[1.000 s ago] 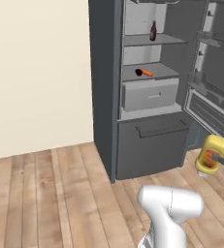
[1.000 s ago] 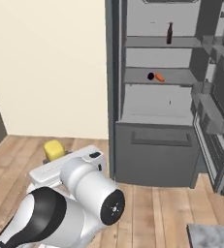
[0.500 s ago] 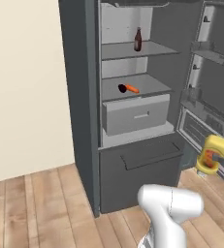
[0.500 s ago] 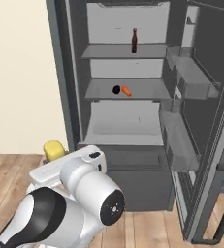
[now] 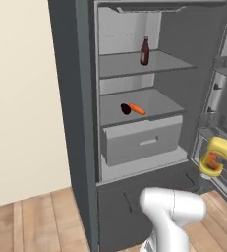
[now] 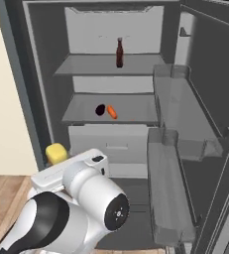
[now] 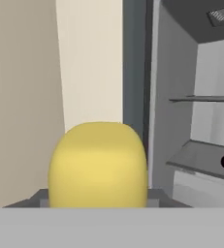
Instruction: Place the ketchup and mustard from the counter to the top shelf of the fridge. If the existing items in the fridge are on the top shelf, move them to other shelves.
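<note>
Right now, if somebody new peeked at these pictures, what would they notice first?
Probably the tall dark fridge standing wide open, with the ketchup upright by itself on the top shelf. One shelf down, a dark maroon lump and an orange carrot-like piece lie side by side. Then the bright yellow mustard, held in the gripper low at the fridge's right side.

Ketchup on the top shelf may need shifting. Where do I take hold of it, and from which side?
Take the ketchup by its wider lower body, coming in level from the open front of the fridge. It stands upright near the middle of the top shelf, and the narrow neck would likely slip.
</note>
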